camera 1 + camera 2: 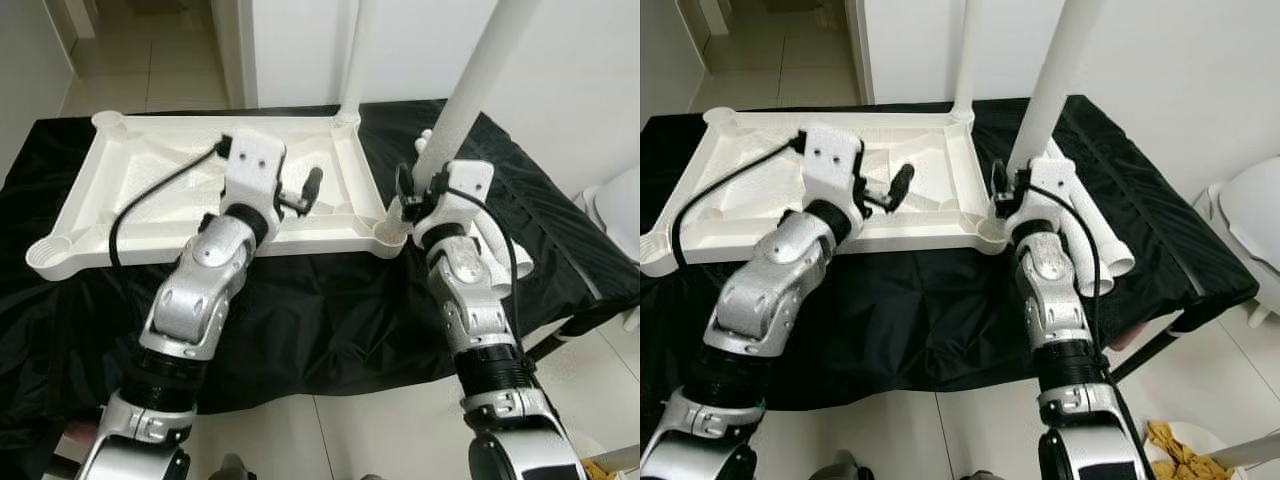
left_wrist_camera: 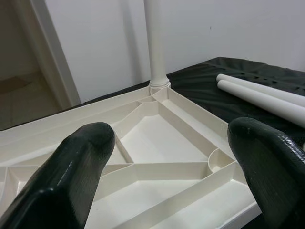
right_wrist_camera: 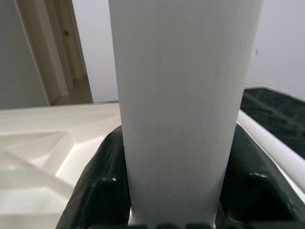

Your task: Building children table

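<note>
Bright, even indoor light; soft shadows, mild glare on white plastic, wrist close-ups blurred.

The tabletop (image 1: 330,225) is cream-white plastic, and the legs (image 1: 470,90) are the same plain white. The cloth (image 1: 330,310) under them is glossy black, the floor (image 1: 390,430) pale tile. The arms (image 1: 200,290) are silver with black fingers (image 2: 71,176).

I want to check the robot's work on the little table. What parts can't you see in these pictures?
- Bottom end of the held leg and whether it sits in the corner socket: hidden by the right gripper, head views.
- Tops of the held leg and the fitted leg: cut off by the top edge.
- Loose legs on the black cloth: partly behind the right arm.
- Tabletop: its upper face is turned down.
</note>
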### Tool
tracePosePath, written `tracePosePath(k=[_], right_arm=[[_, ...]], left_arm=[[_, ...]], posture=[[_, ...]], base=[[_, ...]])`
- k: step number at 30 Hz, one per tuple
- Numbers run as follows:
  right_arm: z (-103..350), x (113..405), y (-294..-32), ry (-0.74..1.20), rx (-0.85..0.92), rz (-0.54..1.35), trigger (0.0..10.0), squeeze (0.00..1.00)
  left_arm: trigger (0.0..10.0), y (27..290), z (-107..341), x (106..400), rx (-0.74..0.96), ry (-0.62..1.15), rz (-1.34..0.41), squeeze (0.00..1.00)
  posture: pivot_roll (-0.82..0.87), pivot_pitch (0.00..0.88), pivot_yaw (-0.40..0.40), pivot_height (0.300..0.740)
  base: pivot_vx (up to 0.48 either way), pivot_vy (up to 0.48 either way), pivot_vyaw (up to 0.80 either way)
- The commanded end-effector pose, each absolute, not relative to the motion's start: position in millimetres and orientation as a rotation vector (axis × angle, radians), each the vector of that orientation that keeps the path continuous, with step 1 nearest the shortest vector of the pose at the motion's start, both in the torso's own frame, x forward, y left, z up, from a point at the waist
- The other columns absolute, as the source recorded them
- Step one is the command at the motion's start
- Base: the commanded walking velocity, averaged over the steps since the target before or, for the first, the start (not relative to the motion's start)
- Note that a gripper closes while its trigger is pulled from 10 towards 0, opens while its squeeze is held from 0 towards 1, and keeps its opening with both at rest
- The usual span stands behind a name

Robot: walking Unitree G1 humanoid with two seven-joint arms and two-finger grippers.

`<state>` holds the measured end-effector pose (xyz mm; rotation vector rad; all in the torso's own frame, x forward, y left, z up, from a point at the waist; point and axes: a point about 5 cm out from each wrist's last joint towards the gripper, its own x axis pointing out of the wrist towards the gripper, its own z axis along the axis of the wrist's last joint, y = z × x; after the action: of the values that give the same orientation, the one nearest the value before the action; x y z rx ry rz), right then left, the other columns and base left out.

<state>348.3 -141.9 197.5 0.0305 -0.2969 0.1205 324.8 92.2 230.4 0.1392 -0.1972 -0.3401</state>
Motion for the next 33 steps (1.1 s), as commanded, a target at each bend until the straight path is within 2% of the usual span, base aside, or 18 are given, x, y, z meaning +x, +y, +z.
tracePosePath(k=[1,5,11,12,16,19,28,33], right_arm=[[197,346,-139,-0.298,0.033,0.156,10.0,0.00],[194,345,-138,-0.298,-0.002,0.169,10.0,0.00],[200,346,-136,-0.319,-0.022,0.182,10.0,0.00],[204,347,-137,-0.327,-0.026,0.191,10.0,0.00],[206,349,-140,-0.327,-0.026,0.190,10.0,0.00],[206,353,-145,-0.319,-0.055,0.179,10.0,0.00],[209,363,-146,-0.312,-0.095,0.176,10.0,0.00],[210,367,-145,-0.311,-0.101,0.179,10.0,0.00]], left_arm=[[10.0,98,221,329,0.098,-0.178,-0.254,0.00],[10.0,103,220,329,0.167,-0.263,-0.234,0.00],[10.0,99,217,330,0.159,-0.225,-0.312,0.00],[10.0,91,218,327,0.125,-0.169,-0.364,0.00],[10.0,80,221,320,0.075,-0.136,-0.459,0.00],[10.0,64,227,304,0.072,-0.127,-0.634,0.00],[10.0,55,218,286,0.114,-0.168,-0.809,0.00],[10.0,53,215,282,0.145,-0.131,-0.831,0.00]], posture=[[-0.05,0.000,-0.033,0.740],[-0.06,0.000,-0.041,0.740],[-0.07,0.000,-0.034,0.740],[-0.07,0.000,-0.023,0.740],[-0.07,0.000,-0.020,0.740],[-0.06,0.000,-0.020,0.740],[-0.05,0.014,-0.019,0.740],[-0.04,0.022,-0.017,0.740]], base=[[0.000,0.000,0.00],[0.000,0.000,0.00],[0.000,0.000,0.00],[0.000,0.000,0.00],[0.000,0.000,0.00],[0.000,0.000,0.00],[0.000,0.000,0.00],[0.000,0.000,0.00]])
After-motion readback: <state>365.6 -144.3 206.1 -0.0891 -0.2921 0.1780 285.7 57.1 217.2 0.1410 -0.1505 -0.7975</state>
